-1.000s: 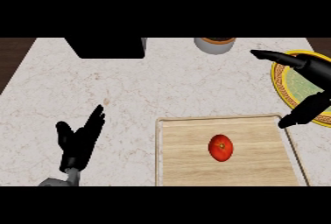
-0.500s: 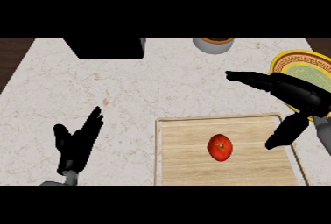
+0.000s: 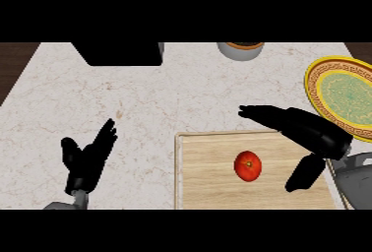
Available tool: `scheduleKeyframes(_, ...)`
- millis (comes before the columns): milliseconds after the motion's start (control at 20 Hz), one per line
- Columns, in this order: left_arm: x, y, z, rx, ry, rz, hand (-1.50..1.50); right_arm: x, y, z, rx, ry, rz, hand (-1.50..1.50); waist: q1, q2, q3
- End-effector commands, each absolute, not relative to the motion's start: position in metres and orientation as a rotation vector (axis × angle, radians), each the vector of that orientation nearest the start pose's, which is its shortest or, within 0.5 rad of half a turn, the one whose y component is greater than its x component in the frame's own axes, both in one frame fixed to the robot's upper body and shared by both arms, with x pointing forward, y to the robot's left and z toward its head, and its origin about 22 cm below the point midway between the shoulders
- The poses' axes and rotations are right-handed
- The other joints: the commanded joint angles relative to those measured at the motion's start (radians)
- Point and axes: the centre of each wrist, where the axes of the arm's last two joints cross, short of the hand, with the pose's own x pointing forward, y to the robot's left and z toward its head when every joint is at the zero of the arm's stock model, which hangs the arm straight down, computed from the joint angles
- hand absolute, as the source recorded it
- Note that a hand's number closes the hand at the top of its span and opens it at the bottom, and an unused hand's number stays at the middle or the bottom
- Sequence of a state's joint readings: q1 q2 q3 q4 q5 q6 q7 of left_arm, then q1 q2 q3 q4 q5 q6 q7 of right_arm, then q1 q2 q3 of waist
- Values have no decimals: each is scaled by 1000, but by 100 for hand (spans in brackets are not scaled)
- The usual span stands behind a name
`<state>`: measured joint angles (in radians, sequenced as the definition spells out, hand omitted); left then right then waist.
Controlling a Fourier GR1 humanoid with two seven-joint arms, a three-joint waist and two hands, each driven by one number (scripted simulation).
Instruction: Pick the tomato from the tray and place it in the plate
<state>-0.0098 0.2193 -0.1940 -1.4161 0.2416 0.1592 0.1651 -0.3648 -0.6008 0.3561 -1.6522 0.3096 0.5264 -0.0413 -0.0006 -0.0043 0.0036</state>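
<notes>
The tomato (image 3: 248,166) lies red and round near the middle of the wooden tray (image 3: 207,162), resting on the bare wood with nothing else on the tray beside it. It is untouched: no finger meets it.

The right hand (image 3: 314,134) hovers over the tray's right part, spread wide and holding nothing. Its fingers (image 3: 256,111) stretch out over the tray's far rim, while the thumb (image 3: 305,173) hangs down just to the right of the tomato, so the gap between them opens toward the fruit without yet taking it in.

By the look of it, the step in hand is the reach, with the grasp not yet begun. The next move calls for the hand to shift left and lower until the tomato sits between thumb and fingers, then to curl round it, lift, and carry it to the plate (image 3: 314,86), a yellow-rimmed one with a green middle, standing beyond the tray's right far corner.

The left hand (image 3: 87,158) rests open at the lower left on the marble counter (image 3: 181,93), fingers up, well apart from the tray. At the counter's far edge stand a black box (image 3: 116,53) and a grey pot (image 3: 240,50)
</notes>
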Motion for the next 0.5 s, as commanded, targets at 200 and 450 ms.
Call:
scheduleKeyframes(200, 244, 236, -26, 18, -1172, -7, 0, 269, -223, 110, -91, -1450, 1515, -150, 0, 4, -4)
scheduleKeyframes(450, 215, 244, -43, -11, -1206, -17, 0, 263, -222, 75, -196, -1435, 1565, -150, 4, 4, -3)
